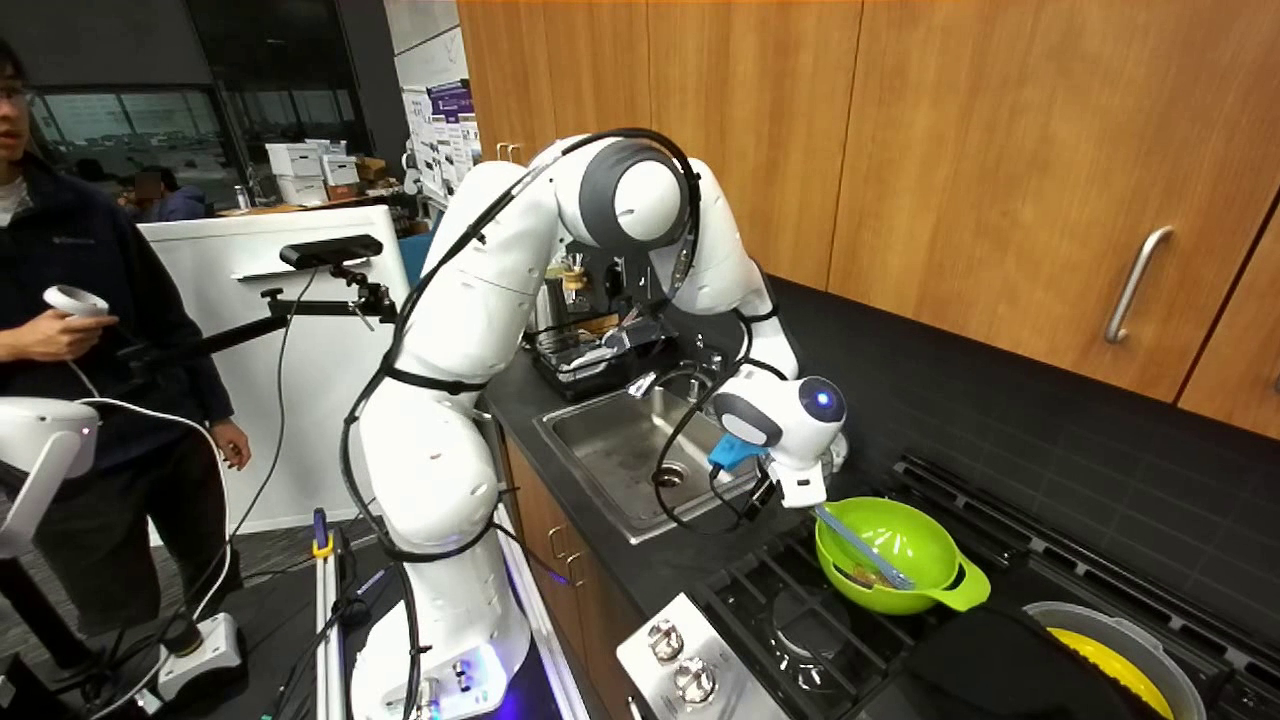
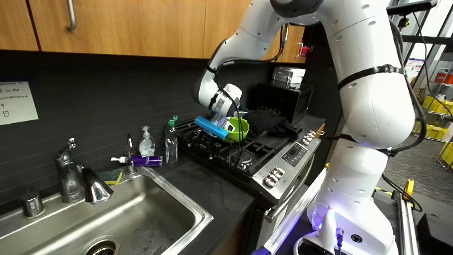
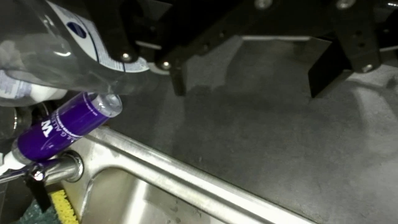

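Note:
My gripper (image 3: 246,95) stands open in the wrist view, its black fingers (image 3: 329,73) wide apart above the dark countertop, with nothing between them. Just left of the left finger is a clear bottle (image 3: 62,62) with a white label; in an exterior view this clear bottle (image 2: 171,143) stands upright by the stove. Below it in the wrist view lies a purple bottle (image 3: 62,127) on its side. A green bowl (image 1: 870,598) sits on the stove, seen in both exterior views, with a blue-grey utensil (image 1: 865,547) leaning inside. The fingers are mostly hidden in both exterior views.
The steel sink (image 3: 192,177) borders the counter, with a faucet (image 2: 95,186) and a sponge (image 2: 113,180) behind it. Black cloth (image 2: 270,122) lies on the stove beside the bowl. Wooden cabinets (image 1: 1000,150) hang above. A person (image 1: 90,330) stands behind the arm.

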`<state>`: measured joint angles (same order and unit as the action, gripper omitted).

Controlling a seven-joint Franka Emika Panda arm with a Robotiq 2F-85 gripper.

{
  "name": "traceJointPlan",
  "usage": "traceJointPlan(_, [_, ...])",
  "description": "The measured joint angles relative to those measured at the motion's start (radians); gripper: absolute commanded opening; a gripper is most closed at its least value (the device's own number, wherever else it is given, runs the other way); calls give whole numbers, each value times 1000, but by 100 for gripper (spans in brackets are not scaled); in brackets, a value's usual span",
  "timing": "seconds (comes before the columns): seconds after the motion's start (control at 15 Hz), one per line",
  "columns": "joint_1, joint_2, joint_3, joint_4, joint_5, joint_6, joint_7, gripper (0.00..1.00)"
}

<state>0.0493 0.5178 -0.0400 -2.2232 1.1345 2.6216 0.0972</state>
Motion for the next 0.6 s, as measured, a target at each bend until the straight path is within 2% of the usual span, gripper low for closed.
traceJointPlan(0.27, [-1,-6,0,5,-71,0,77,100])
traceJointPlan(0.6, [-23,-30,-1,12,-73,6,95,100])
